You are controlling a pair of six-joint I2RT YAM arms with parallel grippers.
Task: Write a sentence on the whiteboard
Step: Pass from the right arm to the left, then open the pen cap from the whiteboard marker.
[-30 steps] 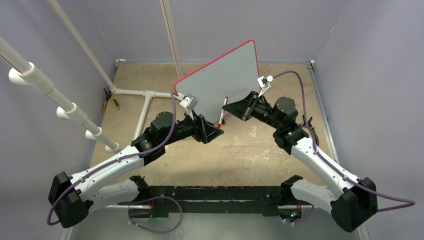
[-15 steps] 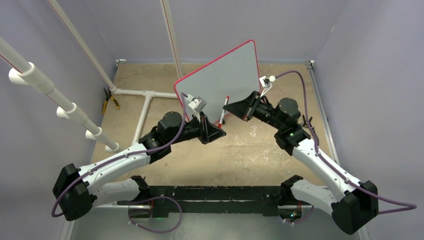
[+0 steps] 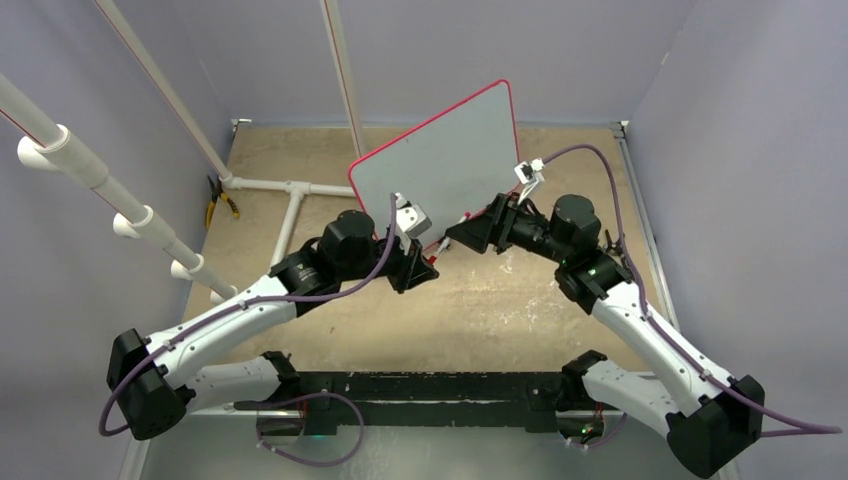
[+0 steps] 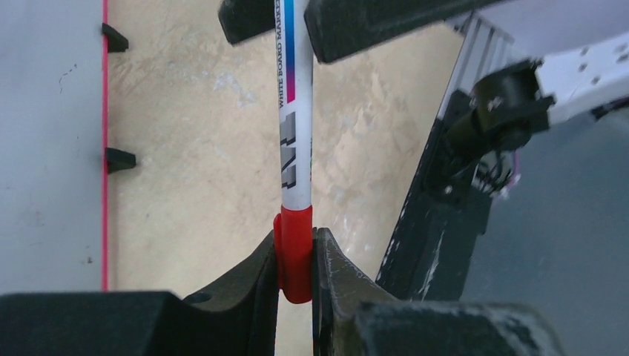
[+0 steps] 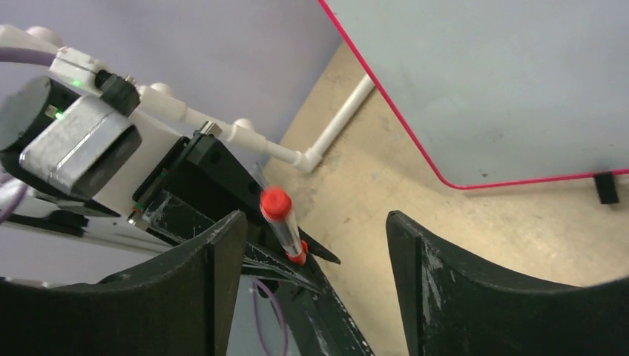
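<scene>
The whiteboard (image 3: 445, 160), pale grey with a thin red rim, stands tilted at the back middle; its rim and black feet (image 4: 117, 158) also show in the left wrist view. The sentence is out of view: the board face that shows is blank. In front of the board's lower edge, a white marker (image 4: 297, 133) with red ends hangs between both grippers. My left gripper (image 4: 295, 237) is shut on its red cap end. My right gripper (image 5: 315, 222) stands open around the marker's (image 5: 280, 222) other end, and its fingers are apart from the barrel.
A white PVC pipe frame (image 3: 290, 200) lies on the tan floor at the left, with yellow-handled pliers (image 3: 220, 205) beside it. Slanted white poles (image 3: 120, 200) cross the left side. Purple walls enclose the table. The black base rail (image 3: 420, 390) runs along the near edge.
My left gripper closed on the marker's red end. My right gripper, shut on the marker before, has opened.
</scene>
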